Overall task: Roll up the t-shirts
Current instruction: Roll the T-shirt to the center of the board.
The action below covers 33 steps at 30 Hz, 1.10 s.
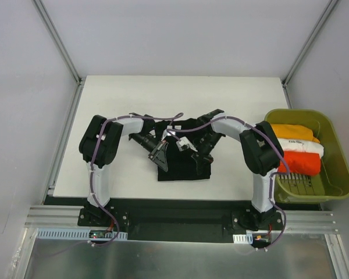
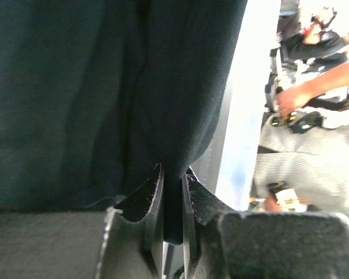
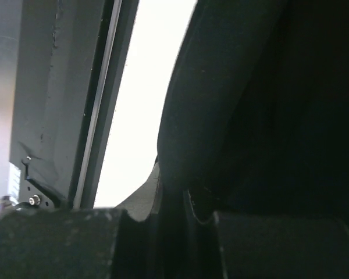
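- Looking down from the top camera, I see the black t-shirt [image 1: 183,168] bunched on the table [image 1: 122,99], well left of the olive bin [image 1: 339,152]. The left gripper [image 1: 161,152] and right gripper [image 1: 196,152] are both down on the shirt's near part.
- In the bin, an orange bundle [image 1: 291,131], a white bundle [image 1: 302,146] and a red-orange bundle [image 1: 299,164] lie touching.
- On the left wrist view, the left gripper [image 2: 173,197] has its jaws nearly together, pinching a fold of the black t-shirt [image 2: 104,87].
- On the right wrist view, which is dim, the right gripper [image 3: 171,200] has its jaws drawn close on the black t-shirt [image 3: 267,104].
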{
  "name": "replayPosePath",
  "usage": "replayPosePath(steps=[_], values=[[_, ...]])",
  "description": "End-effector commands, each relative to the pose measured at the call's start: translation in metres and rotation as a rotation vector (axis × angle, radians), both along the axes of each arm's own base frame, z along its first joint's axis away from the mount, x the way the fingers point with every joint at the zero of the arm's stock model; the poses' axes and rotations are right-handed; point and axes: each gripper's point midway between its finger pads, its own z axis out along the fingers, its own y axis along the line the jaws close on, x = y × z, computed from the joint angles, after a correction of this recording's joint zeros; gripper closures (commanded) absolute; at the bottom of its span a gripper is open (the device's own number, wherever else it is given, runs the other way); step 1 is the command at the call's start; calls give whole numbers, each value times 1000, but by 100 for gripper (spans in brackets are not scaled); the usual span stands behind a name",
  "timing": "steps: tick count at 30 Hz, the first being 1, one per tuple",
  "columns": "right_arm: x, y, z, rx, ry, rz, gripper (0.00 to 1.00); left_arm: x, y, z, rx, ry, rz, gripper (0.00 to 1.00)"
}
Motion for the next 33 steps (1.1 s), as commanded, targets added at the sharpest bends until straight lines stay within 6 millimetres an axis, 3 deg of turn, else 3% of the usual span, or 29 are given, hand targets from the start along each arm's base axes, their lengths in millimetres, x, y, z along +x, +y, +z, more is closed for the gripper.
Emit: replayPosePath(steps=[1,9,14,19,20,22,23,25,26,27,28,29,30,31,32,33], values=[[-26,-34,25,-186,312,-54,96,19,10,-1,63,88,67,89],[-12,-38,7,-299,431,-80,95,37,14,-21,150,150,93,87],[-6,-35,2,-375,489,-122,94,50,24,-22,181,160,153,68],[4,-30,-5,-458,537,-158,94,83,48,-6,212,30,262,51],[4,-30,-8,-474,550,-164,94,90,51,10,202,-58,269,51],[6,-29,-9,-497,557,-179,94,101,57,23,219,-221,267,49],[8,-28,-12,-507,561,-186,94,105,58,47,195,-363,257,49],[10,-27,-14,-534,572,-207,94,102,63,54,249,-536,210,46],[11,-27,-17,-543,576,-211,94,96,51,77,206,-738,124,45],[12,-27,-18,-551,576,-215,93,81,51,69,220,-792,67,44],[13,-27,-18,-561,579,-223,93,80,55,64,281,-898,25,41],[13,-26,-19,-566,578,-225,93,69,35,82,206,-1091,-73,39],[13,-26,-20,-572,581,-224,93,52,37,61,221,-1121,-131,37],[13,-26,-20,-576,582,-225,93,45,35,67,217,-1219,-156,34],[14,-26,-20,-574,581,-229,93,41,18,70,167,-1325,-206,34],[13,-26,-20,-575,582,-228,93,27,19,52,171,-1333,-244,34]])
